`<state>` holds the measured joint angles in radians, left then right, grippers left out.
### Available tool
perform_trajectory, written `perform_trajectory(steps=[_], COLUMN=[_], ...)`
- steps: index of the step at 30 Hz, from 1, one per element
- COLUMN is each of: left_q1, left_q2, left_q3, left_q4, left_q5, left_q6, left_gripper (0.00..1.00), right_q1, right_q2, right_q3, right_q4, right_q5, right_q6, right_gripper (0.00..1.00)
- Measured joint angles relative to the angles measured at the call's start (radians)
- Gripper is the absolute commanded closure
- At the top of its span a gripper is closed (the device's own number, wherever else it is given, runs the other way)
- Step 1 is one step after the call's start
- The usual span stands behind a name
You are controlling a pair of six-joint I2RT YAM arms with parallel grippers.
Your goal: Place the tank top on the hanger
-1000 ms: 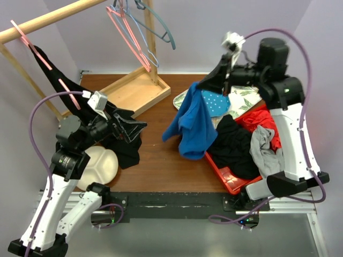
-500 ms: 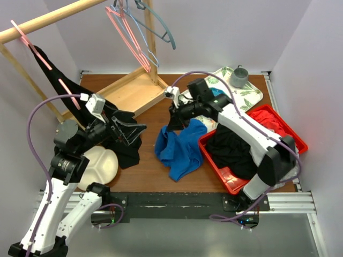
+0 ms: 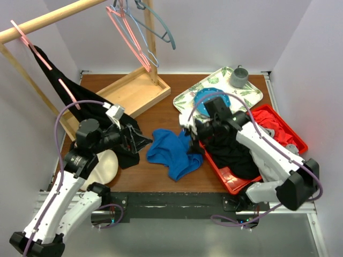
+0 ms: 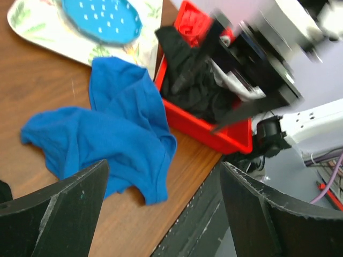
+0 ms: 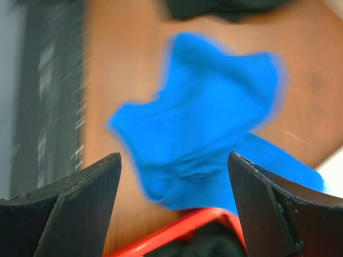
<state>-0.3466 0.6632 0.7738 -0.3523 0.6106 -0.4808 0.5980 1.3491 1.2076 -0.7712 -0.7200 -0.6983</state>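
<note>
Top external: the top (image 3: 170,152) lies crumpled; left fingers (image 4: 53,214) and right fingers (image 5: 64,209) gape empty, so a grab may pinch bunched layers.

Tank top (image 3: 170,152): crumpled royal-blue heap (straps indistinct), mid-bench toward near edge. Hanger (image 3: 127,38): pink wire, hung above far edge.

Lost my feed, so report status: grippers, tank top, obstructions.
Left gripper open, empty; right gripper open, empty. Tank top crumpled on table, edge by red bin. Hanger bare on rack.
</note>
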Motion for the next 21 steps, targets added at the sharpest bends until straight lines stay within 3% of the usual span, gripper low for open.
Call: perform_trajectory(steps=[3, 8, 13, 21], left_q1=[-0.056, -0.143, -0.183, -0.186], left_q2=[0.036, 0.09, 0.117, 0.26], left_q3=[0.0, -0.013, -0.096, -0.242], left_q4=[-0.032, -0.09, -0.111, -0.025], left_q5=[-0.051, -0.194, -0.359, -0.475], left_q6=[0.026, 0.053, 0.045, -0.026], left_gripper=[0.12, 0.14, 0.21, 0.29], right_q1=[0.056, 0.224, 0.365, 0.417], right_q2=[-0.053, 0.053, 0.169, 0.234], right_q3=[-0.119, -0.185, -0.184, -0.201], right_q4=[-0.048, -0.064, -0.016, 0.115], right_q5=[-0.047, 0.01, 0.084, 0.197], right_q6=[-0.142, -0.265, -0.28, -0.225], right_gripper=[0.16, 0.2, 0.26, 0.31])
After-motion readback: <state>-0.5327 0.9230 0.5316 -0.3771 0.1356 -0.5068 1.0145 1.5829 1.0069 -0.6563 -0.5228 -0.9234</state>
